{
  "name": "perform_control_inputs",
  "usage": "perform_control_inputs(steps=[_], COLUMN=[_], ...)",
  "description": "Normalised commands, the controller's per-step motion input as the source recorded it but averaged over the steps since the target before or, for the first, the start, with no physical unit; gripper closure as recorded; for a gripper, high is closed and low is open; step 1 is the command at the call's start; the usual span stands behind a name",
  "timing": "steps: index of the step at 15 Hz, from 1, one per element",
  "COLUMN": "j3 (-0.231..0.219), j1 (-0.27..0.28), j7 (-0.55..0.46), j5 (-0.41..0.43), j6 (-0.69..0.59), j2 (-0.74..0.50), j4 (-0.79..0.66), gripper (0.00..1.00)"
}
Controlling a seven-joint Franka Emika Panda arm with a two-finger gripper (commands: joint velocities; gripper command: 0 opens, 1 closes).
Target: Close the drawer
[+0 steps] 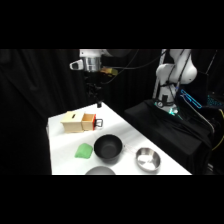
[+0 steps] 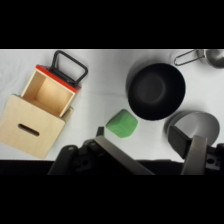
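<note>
Wrist view: drawer (image 2: 50,92) is sitting pulled out of the box (image 2: 31,127), at about 10 o'clock in frame, open top showing, black loop handle (image 2: 68,67) pointing to 1 o'clock. Drawer front isn't flush yet, so nothing is closed. Green cloth (image 2: 121,124) is lying just right of the box, black bowl (image 2: 155,91) at 2 o'clock, a grey metal bowl (image 2: 197,125) at 4 o'clock. Gripper (image 2: 150,142) is hanging well above the table, touching nothing, jaws spread wide and empty. Side view agrees: gripper (image 1: 93,102) is hovering high over the table's far edge, above the drawer (image 1: 88,121). My read: approach step. Next: descending beyond the handle, then pushing the front toward the box.
</note>
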Motion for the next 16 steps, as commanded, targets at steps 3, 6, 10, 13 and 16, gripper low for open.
perform_control_inputs(steps=[3,6,10,13,16], j3=[0.007,-0.038,-0.065,-0.044,-0.021], j1=[-0.034,-0.076,-0.1,-0.077,-0.052], j7=[0.1,0.12,0.1,0.14,0.19], j5=[-0.016,0.026,0.079,0.107,0.146], j6=[0.08,0.18,0.25,0.32,0.4], j2=[-0.02,-0.06,-0.08,-0.04,0.04], j4=[-0.04,-0.12,-0.19,-0.2,-0.19], gripper=[0.0,0.0,0.0,0.0,0.0])
